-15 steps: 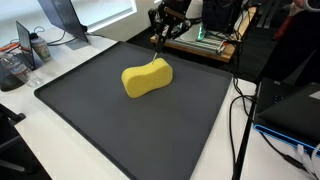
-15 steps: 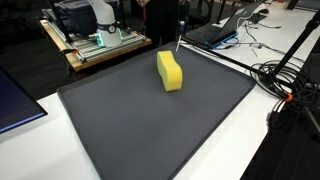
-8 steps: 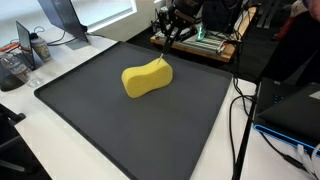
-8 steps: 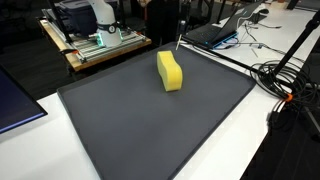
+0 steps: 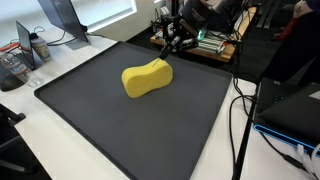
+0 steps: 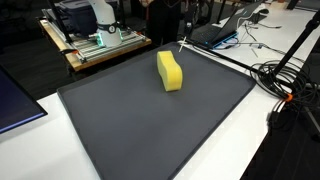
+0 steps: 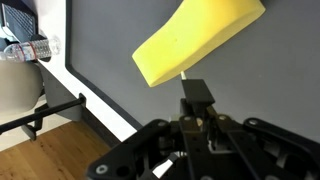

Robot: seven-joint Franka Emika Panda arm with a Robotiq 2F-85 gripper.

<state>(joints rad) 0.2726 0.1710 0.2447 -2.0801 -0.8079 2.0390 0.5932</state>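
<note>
A yellow, peanut-shaped sponge (image 5: pixel 147 77) lies on a dark grey mat (image 5: pixel 110 125); it also shows in the other exterior view (image 6: pixel 169 70) and in the wrist view (image 7: pixel 195 38). My gripper (image 5: pixel 171 40) hangs above the far edge of the mat, just behind the sponge, and shows small in an exterior view (image 6: pixel 186 34). In the wrist view its fingers (image 7: pixel 196 92) are closed together on a thin pale stick (image 7: pixel 185 73). The stick (image 6: pixel 182 44) slants down toward the sponge's far end, its tip about level with the sponge's top.
A wooden bench with green and black gear (image 5: pixel 205 45) stands behind the mat. A laptop (image 6: pixel 215 33) and cables (image 6: pixel 285 80) lie on the white table beside it. A monitor stand and small items (image 5: pixel 30 50) sit at one corner.
The gripper has swung and tilted over the far edge of the mat. The stick, which hung near vertical, now slants. The sponge has not moved.
</note>
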